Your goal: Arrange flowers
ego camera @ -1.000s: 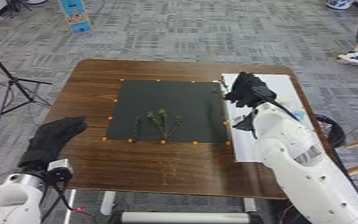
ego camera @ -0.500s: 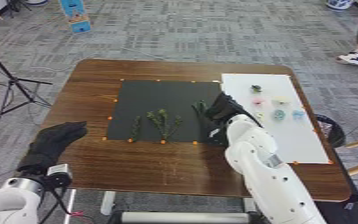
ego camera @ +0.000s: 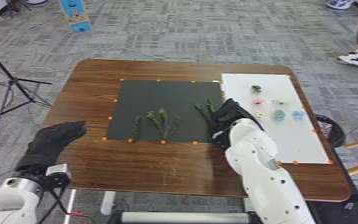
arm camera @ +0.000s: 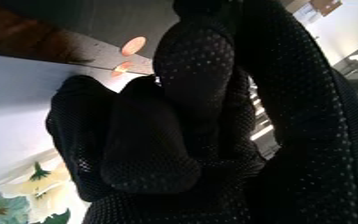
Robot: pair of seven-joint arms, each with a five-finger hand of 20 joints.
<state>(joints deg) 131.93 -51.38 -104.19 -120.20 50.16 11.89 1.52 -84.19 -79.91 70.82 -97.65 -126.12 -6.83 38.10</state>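
Observation:
My right hand [ego camera: 228, 119] is low over the right edge of the black mat [ego camera: 158, 135], its fingers curled round a green sprig [ego camera: 202, 111] whose leafy tips stick out past them onto the mat. In the right wrist view the curled fingers of the right hand [arm camera: 149, 145] hide the held part. On the mat's lower half lie a branching green stem [ego camera: 163, 122] and a thin sprig [ego camera: 135, 128]. Small flower heads, among them a pink one [ego camera: 257, 101], a teal one [ego camera: 278, 115] and a blue one [ego camera: 298, 114], rest on the white sheet. My left hand [ego camera: 56, 140] is held open above the table's left side.
The brown table [ego camera: 122, 170] has small orange markers round the mat. A dark flower head [ego camera: 256, 88] and a pale yellow one [ego camera: 280, 100] are also on the white sheet [ego camera: 291, 145]. A black stand [ego camera: 14, 79] is on the floor at the left.
My right hand has moved from the white sheet left and down to the mat's right edge, bringing the sprig along. The flower heads came into view. The left hand has barely moved.

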